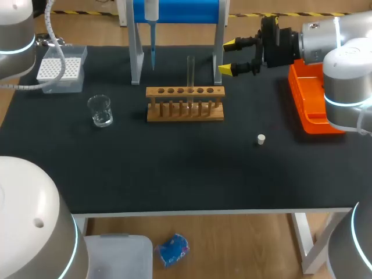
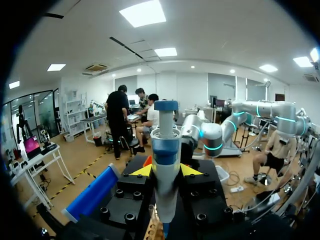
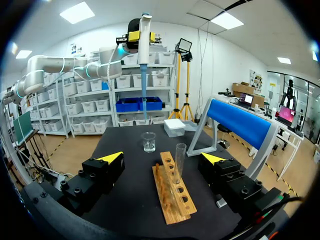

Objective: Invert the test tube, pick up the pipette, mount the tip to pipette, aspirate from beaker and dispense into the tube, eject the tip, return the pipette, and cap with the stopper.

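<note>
While our left gripper (image 2: 166, 171) grips it, the pipette (image 1: 153, 46) hangs upright over the worktop's (image 1: 174, 174) far edge, just beside the left leg of the blue stand (image 1: 174, 11). It has a white body and a blue lower end tapering to a point. Both yellow fingers press its body from two sides. Test tube (image 1: 190, 72): clear glass, mouth up, upright in the wooden rack (image 1: 185, 110), mid-worktop toward the far edge. Clear beaker (image 1: 100, 110) sits left of the rack, apart from it. Tip box (image 1: 61, 68) is at the far left corner. Small white stopper (image 1: 261, 139) lies loose between the rack and the orange tray (image 1: 305, 104), touching neither. Our right arm comes in level at the far right. Our right gripper (image 1: 232, 56) has its fingers spread wide and holds nothing. It is aimed at the tube but short of it. From the right wrist, the tube stands ahead between the fingers, untouched. The head view cuts off the pipette's upper end. We can't tell whether tube or beaker holds liquid.
</note>
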You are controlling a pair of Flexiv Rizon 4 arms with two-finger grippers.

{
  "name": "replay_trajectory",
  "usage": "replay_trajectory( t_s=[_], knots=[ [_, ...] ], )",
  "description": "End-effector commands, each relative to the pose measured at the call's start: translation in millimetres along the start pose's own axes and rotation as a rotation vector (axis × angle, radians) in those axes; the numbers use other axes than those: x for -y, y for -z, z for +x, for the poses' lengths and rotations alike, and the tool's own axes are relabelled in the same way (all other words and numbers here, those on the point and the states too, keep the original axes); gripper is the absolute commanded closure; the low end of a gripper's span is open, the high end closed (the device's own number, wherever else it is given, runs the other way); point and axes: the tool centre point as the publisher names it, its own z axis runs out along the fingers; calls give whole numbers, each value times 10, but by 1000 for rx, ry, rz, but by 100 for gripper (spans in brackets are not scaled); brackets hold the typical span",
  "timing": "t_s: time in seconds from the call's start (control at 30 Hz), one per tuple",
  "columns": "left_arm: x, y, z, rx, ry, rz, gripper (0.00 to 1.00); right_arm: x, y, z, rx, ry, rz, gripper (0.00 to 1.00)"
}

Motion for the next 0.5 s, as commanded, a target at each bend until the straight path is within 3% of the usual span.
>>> replay_trajectory(
  t_s=[0.03,0.37,0.5],
  knots=[
    [4,0,3,1,0,0,100,5,-3,3,2,1,-1,0],
    [4,0,3,1,0,0,100,5,-3,3,2,1,-1,0],
    [-46,69,160,8,8,0,100,5,-3,3,2,1,-1,0]
  ],
)
